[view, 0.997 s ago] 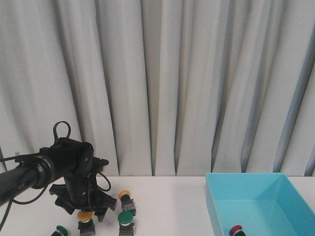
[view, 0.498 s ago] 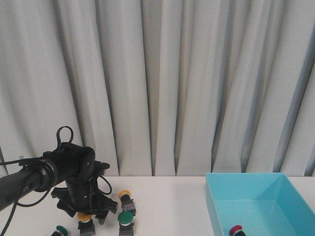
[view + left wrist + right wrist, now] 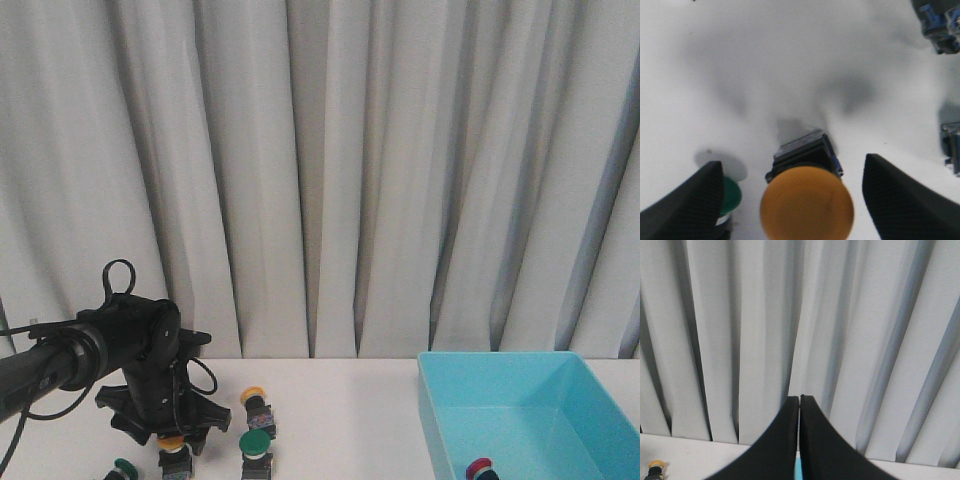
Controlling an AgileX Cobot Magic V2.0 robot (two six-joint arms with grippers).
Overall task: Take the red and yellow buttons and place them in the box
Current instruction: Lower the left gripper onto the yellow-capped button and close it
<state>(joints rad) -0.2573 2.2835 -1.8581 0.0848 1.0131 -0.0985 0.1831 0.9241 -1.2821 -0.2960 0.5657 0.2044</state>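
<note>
My left gripper (image 3: 172, 438) is open, low over the table, its fingers (image 3: 687, 207) on either side of a yellow button (image 3: 806, 202) without touching it. That button (image 3: 172, 447) stands upright near the table's front left. A second yellow button (image 3: 256, 400) lies to its right, and also shows in the right wrist view (image 3: 656, 467). The turquoise box (image 3: 520, 372) stands at the right with a red button (image 3: 480, 468) inside it. My right gripper (image 3: 799, 399) is shut and empty, faces the curtain and is out of the front view.
A green button (image 3: 255, 445) stands just right of the left gripper, another green one (image 3: 125, 468) to its front left, its cap close to one finger (image 3: 730, 195). Button bodies (image 3: 940, 22) lie beyond. A grey curtain (image 3: 340, 170) hangs behind the table.
My left gripper has come down and shifted slightly left, so its open fingers now straddle the yellow button. The buttons and the box have not moved.
</note>
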